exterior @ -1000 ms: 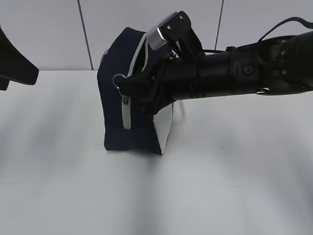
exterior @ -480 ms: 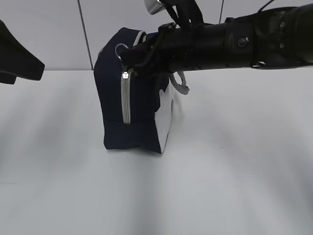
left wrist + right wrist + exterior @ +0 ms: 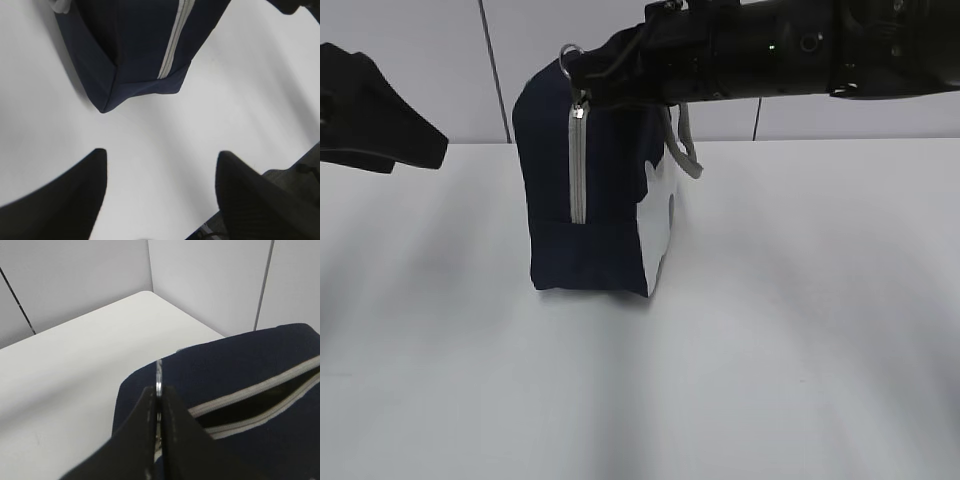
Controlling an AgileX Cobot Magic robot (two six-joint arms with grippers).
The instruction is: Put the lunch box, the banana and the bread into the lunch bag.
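**Right gripper pinches the zipper ring at the top of the bag**

You can see the lunch bag (image 3: 605,190) standing upright on the white table (image 3: 770,350), toward the back near the wall. Its dark blue side faces you, with the grey zipper (image 3: 577,165) running up that side and a white panel on its right.

Your right gripper (image 3: 158,396) reaches across from the right. Its two fingers are pressed tight together on the ring pull (image 3: 158,375), and the thin metal ring sticks up from between them. In the exterior view the ring (image 3: 569,55) sits at the very top corner of the bag. From the right wrist view, the zipper along the top of the bag is partly open, with a dark gap between the two grey lines.

Your left gripper (image 3: 161,180) hangs over the table to the left of the bag. Its fingers (image 3: 70,195) are spread wide and hold nothing. A grey handle (image 3: 685,150) hangs down on the bag's right side.
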